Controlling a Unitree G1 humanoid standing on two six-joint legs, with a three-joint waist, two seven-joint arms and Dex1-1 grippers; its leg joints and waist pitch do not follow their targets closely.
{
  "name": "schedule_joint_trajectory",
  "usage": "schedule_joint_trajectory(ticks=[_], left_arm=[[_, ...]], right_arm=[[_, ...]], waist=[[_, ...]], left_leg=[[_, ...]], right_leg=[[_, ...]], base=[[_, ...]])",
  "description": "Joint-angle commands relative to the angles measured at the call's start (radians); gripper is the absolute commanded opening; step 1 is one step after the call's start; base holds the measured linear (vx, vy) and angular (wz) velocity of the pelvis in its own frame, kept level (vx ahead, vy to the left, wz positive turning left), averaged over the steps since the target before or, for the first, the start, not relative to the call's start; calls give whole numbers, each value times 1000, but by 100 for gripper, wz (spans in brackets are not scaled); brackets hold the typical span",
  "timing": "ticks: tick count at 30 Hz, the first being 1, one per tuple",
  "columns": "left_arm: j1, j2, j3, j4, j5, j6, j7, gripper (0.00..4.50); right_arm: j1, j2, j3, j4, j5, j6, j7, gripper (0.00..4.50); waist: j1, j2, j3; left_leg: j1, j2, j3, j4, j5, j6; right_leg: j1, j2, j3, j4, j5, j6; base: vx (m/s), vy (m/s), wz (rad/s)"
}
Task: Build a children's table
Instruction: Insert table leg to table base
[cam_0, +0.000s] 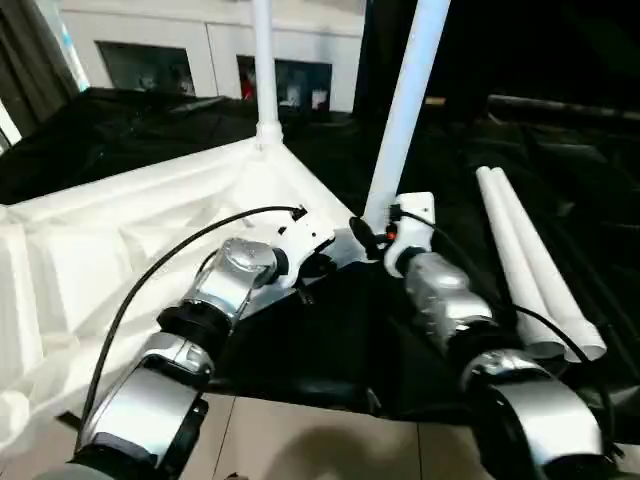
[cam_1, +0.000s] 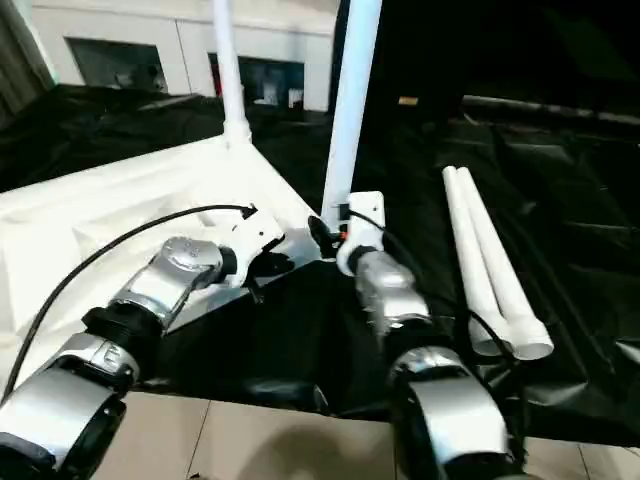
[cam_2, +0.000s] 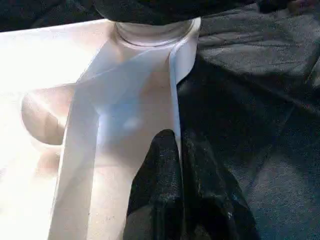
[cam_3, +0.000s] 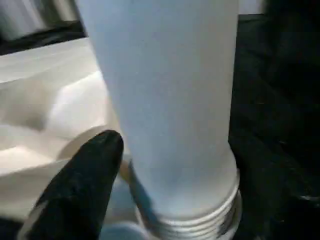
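The white tabletop (cam_0: 120, 250) lies upside down on black cloth, ribbed side up. One white leg (cam_0: 263, 60) stands upright in its far corner socket. A second leg (cam_0: 405, 110) rises, leaning slightly, from the near right corner; its threaded end (cam_3: 190, 220) sits just over the tabletop. My right gripper (cam_0: 374, 230) is at this leg's base. My left gripper (cam_2: 177, 142) is shut on the tabletop's thin side wall (cam_2: 172, 85), just below a round corner socket (cam_2: 152, 32). Two more legs (cam_0: 530, 270) lie side by side on the cloth to the right.
Black cloth (cam_0: 330, 350) covers the work surface, and pale floor (cam_0: 300, 440) shows at its near edge. A white cabinet with glass doors (cam_0: 200, 60) stands behind. Cables (cam_0: 150, 280) run along both forearms.
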Motion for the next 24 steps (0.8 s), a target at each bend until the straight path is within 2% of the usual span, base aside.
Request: schedule_joint_trajectory(ticks=[1, 3, 5, 6, 7, 8, 10, 14, 21, 24], left_arm=[[19, 9, -27, -15, 10, -58, -41, 0], [31, 26, -36, -36, 3, -84, -88, 0], [48, 41, -41, -65, -17, -109, -151, 0], [60, 55, -46, -91, -31, -112, -200, 0], [64, 59, -48, -99, -35, -114, -216, 0], [72, 70, -56, -111, -38, -131, -245, 0], [93, 101, -77, -145, -43, -160, -315, 0], [117, 127, -86, -180, -57, -172, -380, 0], [147, 134, -84, -242, -81, -149, -426, 0], [148, 134, -84, -237, -76, -153, -422, 0]], right_arm=[[24, -17, 47, -95, 9, 40, 107, 397], [75, -67, 90, -199, 7, 79, 213, 408], [126, -122, 128, -295, 6, 113, 312, 408], [161, -162, 152, -362, 8, 131, 379, 408], [173, -175, 159, -385, 9, 138, 401, 408], [191, -197, 169, -416, 11, 144, 433, 408], [230, -253, 189, -482, 10, 145, 511, 408], [273, -309, 218, -560, 8, 162, 587, 408], [294, -318, 229, -602, 9, 193, 608, 408], [290, -314, 242, -583, -12, 188, 602, 372]], waist=[[0, -3, -69], [5, -5, -70], [6, -1, -69], [11, -5, -71], [11, -3, -70], [9, -1, -68], [13, 4, -64], [12, 3, -63], [20, 2, -59], [20, 2, -59]], left_leg=[[4, 32, -3, -37, 14, 148], [1, 30, -3, -29, 46, 187], [2, 32, -3, -27, 45, 198], [1, 34, -2, -24, 41, 196], [1, 37, -2, -24, 37, 195], [0, 39, -1, -25, 24, 190], [2, 42, -1, -29, -35, 159], [4, 44, 1, -32, -78, 123], [6, 44, 3, -34, -126, 80], [5, 42, 2, -35, -139, 64]], right_leg=[[64, -64, 56, -39, 265, -278], [69, -61, 53, -35, 319, -278], [65, -62, 51, -34, 322, -284], [67, -61, 51, -34, 316, -281], [65, -61, 50, -32, 315, -286], [60, -60, 49, -33, 287, -289], [61, -65, 51, -42, 198, -286], [57, -63, 53, -45, 142, -281], [52, -65, 57, -49, 67, -269], [53, -66, 57, -51, 35, -254]], base=[[0, 0, 0], [0, 0, 0], [0, 0, 0], [0, 0, 0], [0, 0, 0], [0, 0, 0], [0, 0, 0], [0, 0, 0], [0, 0, 0], [0, 0, 0]])
